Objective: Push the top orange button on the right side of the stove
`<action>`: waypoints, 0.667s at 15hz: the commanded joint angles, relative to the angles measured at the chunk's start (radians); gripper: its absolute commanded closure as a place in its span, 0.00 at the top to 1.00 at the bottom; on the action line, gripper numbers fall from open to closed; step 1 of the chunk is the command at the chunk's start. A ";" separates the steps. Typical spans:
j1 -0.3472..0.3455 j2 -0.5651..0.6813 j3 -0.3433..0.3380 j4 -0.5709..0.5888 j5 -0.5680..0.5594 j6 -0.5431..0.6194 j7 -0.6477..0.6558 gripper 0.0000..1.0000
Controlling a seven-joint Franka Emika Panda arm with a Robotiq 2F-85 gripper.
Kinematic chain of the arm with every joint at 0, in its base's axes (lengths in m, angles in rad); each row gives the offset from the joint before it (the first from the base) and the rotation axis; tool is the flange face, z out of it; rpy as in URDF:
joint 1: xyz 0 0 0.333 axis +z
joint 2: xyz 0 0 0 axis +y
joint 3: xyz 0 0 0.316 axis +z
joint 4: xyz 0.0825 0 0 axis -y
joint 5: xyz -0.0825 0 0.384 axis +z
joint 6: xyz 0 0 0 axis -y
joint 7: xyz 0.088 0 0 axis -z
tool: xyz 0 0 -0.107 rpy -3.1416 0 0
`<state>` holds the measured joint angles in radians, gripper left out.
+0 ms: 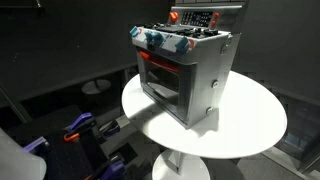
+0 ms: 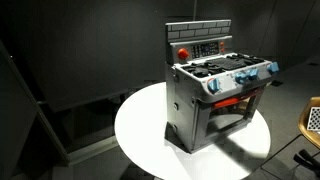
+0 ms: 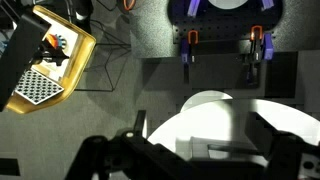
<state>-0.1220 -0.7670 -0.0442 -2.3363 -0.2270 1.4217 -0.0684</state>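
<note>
seemingly released, the end effector [image 3: 201,128] hovers above the white table [image 3: 215,103], the stove [image 1: 186,70] upright on it.

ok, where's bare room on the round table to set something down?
Wide bare table borders each grey side wall of the stove, out to the rim. Tight: only a thin strip between the door and the table edge.

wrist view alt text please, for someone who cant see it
The open gripper hangs over a round white table, seen from above, nothing between its jaws. A yellow chair sits on the grey floor at upper left.
</note>
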 commanded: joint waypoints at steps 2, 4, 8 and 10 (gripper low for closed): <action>0.026 0.001 -0.016 0.003 -0.009 -0.006 0.013 1.00; 0.026 0.001 -0.016 0.003 -0.009 -0.006 0.013 1.00; 0.026 0.023 -0.003 0.021 0.003 0.023 0.057 1.00; 0.026 0.042 0.006 0.033 0.011 0.056 0.098 1.00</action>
<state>-0.1086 -0.7601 -0.0441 -2.3344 -0.2269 1.4446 -0.0355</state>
